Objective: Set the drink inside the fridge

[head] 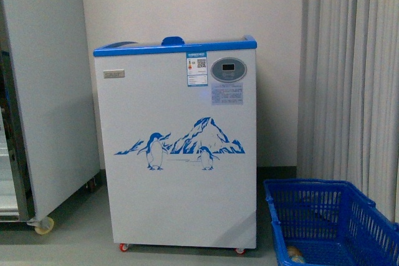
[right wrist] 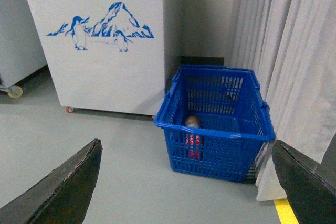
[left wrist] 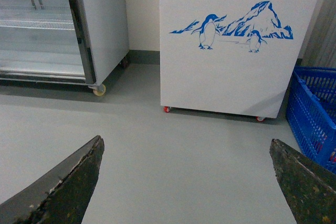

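Note:
The fridge [head: 177, 147] is a white chest with a blue top rim and a penguin-and-mountain decal, standing on small red casters straight ahead; it also shows in the left wrist view [left wrist: 231, 77] and the right wrist view [right wrist: 105, 72]. The drink [right wrist: 192, 123] lies inside a blue basket [right wrist: 210, 129] on the floor to the fridge's right, with amber liquid and a red label showing through the mesh; in the front view only a part of the drink [head: 295, 254] shows. My left gripper [left wrist: 186, 140] hangs open and empty over bare floor. My right gripper [right wrist: 186, 142] is open and empty, short of the basket.
A tall grey-white cabinet [head: 50, 91] on casters stands left of the fridge, its shelved inside [left wrist: 37, 24] showing in the left wrist view. Pale curtains [head: 352, 73] hang at the right behind the basket [head: 324, 222]. A yellow floor line [right wrist: 286, 211] runs near the curtain.

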Tool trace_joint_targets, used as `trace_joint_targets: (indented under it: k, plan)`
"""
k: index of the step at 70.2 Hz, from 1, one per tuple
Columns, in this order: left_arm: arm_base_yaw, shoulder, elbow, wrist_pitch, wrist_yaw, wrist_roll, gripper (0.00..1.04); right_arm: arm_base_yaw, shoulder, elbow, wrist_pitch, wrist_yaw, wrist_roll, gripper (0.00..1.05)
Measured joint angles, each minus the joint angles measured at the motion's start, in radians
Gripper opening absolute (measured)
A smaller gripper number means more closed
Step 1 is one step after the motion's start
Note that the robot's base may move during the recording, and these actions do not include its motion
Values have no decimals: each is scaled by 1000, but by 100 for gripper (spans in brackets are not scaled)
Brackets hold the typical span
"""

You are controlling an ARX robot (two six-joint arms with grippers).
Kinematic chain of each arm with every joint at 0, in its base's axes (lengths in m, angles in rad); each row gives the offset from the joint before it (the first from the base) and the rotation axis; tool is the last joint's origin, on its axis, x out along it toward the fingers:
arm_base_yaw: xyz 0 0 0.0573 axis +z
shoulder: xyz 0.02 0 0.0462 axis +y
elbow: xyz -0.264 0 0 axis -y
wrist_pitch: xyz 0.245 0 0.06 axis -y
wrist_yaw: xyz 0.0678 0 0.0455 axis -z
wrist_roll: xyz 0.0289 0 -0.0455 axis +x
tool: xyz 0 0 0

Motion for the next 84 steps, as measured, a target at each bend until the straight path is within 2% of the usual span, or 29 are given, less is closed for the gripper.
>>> trace_joint_targets:
  k: [84]
  plan:
    - [0,0,0,0,0,0,97,0,0,0,0,0,0,97]
